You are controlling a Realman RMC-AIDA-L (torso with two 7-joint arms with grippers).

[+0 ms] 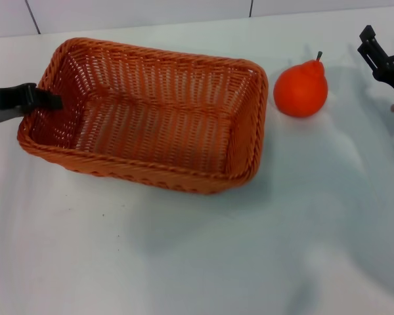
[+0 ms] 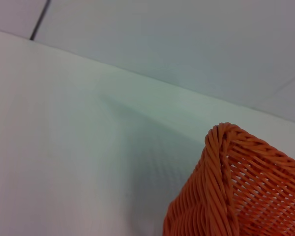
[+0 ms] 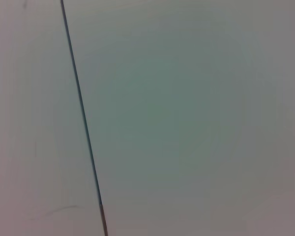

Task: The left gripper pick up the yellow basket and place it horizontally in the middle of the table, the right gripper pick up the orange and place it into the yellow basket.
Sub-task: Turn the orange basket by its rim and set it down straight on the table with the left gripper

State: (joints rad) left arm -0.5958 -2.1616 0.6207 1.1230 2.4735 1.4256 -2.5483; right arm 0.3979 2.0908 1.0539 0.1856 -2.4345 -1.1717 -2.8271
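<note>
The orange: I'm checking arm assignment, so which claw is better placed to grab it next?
Right. The right claw hangs just beside the orange, while the left claw is at the yellow basket's left rim.

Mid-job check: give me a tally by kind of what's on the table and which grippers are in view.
Baskets: 1, the yellow basket held by the left gripper, empty.
Fruit: 1, the orange, on the table beside the basket's right end.
Grippers: 2, the left gripper at the basket's left rim; the right gripper at the head view's right edge, apart from the orange.
Total: 4
</note>
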